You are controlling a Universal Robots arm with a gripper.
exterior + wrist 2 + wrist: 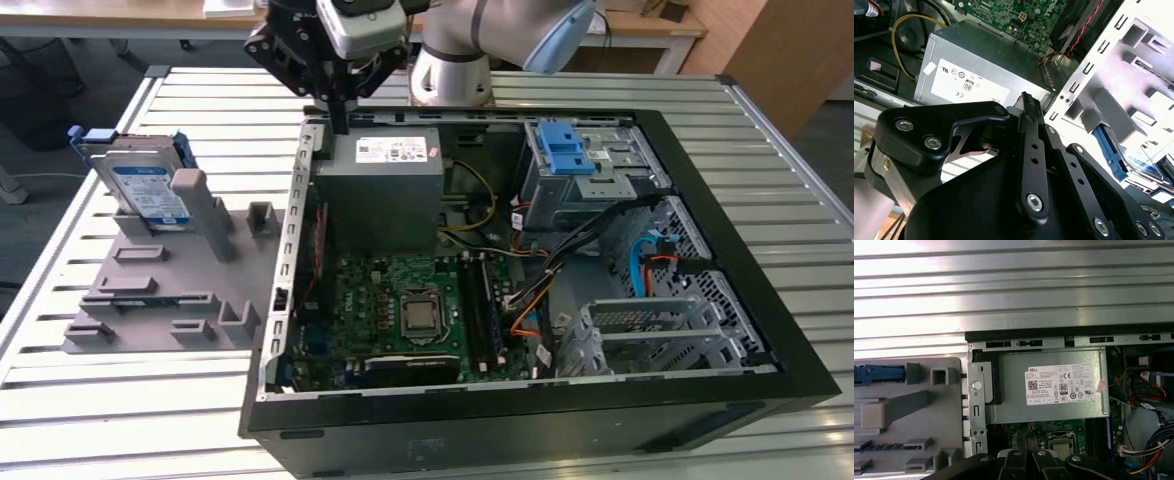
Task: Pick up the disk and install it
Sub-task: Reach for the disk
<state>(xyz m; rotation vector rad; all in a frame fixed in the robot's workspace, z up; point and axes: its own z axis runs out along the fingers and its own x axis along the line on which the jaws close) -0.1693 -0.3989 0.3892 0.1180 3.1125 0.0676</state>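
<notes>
The disk (140, 185) stands upright in a slot at the far end of a grey fixture (160, 300), on the exterior view's left; it is silver with a blue-and-white label and a blue carrier. Its blue edge also shows in the second wrist view (1110, 146) and in the first wrist view (879, 374). My gripper (339, 124) hangs above the back wall of the open computer case (767, 250), over the grey power supply (380, 185). It is well apart from the disk. The black fingers (1028, 107) lie together with nothing between them.
Inside the case are a green motherboard (400, 300), loose cables (627, 250) and a silver drive cage with a blue latch (567, 150). The fixture has several raised grey blocks (200, 210). Everything rests on a slatted metal table (134, 400).
</notes>
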